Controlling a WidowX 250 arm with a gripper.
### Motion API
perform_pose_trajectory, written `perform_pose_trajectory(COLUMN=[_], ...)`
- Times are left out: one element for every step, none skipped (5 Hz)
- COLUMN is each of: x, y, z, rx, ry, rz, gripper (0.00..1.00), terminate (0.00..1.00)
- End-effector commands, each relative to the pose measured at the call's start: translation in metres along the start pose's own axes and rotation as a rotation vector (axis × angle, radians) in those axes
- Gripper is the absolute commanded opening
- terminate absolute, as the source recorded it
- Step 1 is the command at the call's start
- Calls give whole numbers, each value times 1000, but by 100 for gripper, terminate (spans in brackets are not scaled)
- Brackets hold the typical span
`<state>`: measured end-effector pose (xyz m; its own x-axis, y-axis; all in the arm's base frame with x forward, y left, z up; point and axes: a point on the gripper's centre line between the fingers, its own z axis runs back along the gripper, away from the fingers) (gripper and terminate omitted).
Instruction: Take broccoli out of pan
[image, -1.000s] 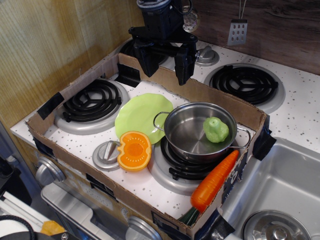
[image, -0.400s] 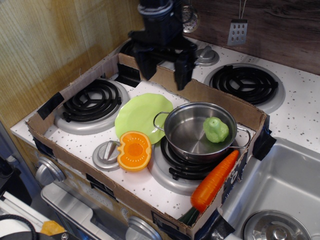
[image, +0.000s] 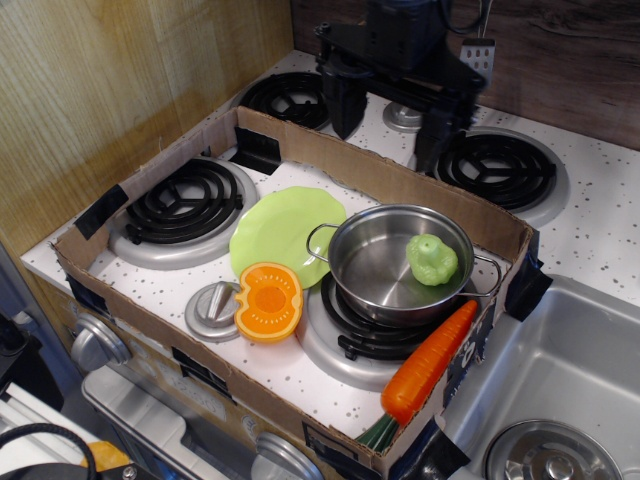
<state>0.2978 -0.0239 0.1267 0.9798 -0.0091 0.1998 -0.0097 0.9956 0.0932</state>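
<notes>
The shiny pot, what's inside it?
Only the green broccoli sits inside the pot, near its right wall, on bare metal. The floor under the broccoli is hidden.

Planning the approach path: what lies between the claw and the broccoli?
The cardboard wall and the pan's far rim lie between the open claw and the broccoli.

No text, label, brand, number or sign can be read anywhere in the view, except a white 8-like character on the box's right wall. The cardboard box (image: 400, 185) has brown walls with black tape and a little white printing on them, and the pan (image: 385, 270), the broccoli (image: 432, 259) and the stove surface carry no writing that I can see. The small metal grater (image: 478, 55) hanging at the back wall shows only holes, no letters.
</notes>
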Motion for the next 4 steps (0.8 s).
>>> perform_pose_trajectory(x=[-11,-9,-7,-8], y=[-23,-25,-24,-27], z=[-23,-33,-41,-50], rx=[-71,-54,-63,-90], ry=[-19,-44,-76,-88], rz=[107,99,87,100], gripper=[100,100,100,100], terminate=[0,0,0,0])
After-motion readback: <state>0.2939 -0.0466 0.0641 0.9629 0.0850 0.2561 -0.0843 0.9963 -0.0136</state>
